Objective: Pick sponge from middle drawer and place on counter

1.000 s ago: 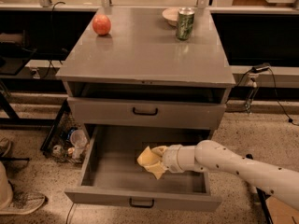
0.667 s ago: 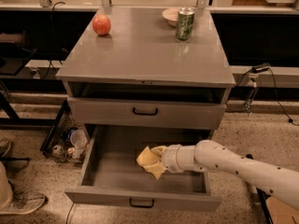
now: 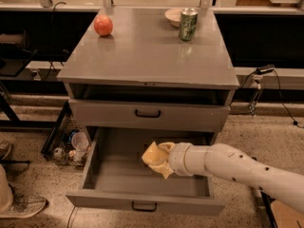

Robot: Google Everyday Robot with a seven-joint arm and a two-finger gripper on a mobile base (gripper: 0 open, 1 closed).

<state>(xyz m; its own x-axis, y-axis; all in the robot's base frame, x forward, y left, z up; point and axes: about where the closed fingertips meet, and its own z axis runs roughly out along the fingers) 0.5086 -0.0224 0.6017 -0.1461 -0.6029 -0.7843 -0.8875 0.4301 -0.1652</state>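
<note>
Middle drawer: the wide grey metal middle drawer (image 3: 142, 205) stands pulled well out. That is why my white jointed arm (image 3: 228, 164) can reach in from the right, over its side wall.
Gripper: my gripper (image 3: 161, 163) is at that drawer, a little right of its middle, pointing left.
Grip: its cream-yellow end and the sponge look alike in colour, but it is clamped on the sponge.
Sponge: the pale yellow, wavy-edged foam sponge (image 3: 152, 154) is right at my gripper's end. I cannot tell whether it rests on the drawer's floor or hangs above it.
Upper drawer: the taller-fronted grey drawer (image 3: 147, 114) above is shut, so I judge it leaves room to rise.
Counter: the flat, slightly glossy grey counter (image 3: 142, 56) has a round red apple (image 3: 103, 25) at the back left. A green can (image 3: 188, 24) and a pale bowl (image 3: 173, 15) stand at the back right, so the front half looks the sensible landing place.
Risk: soft foam may slip under a shallow grip.
</note>
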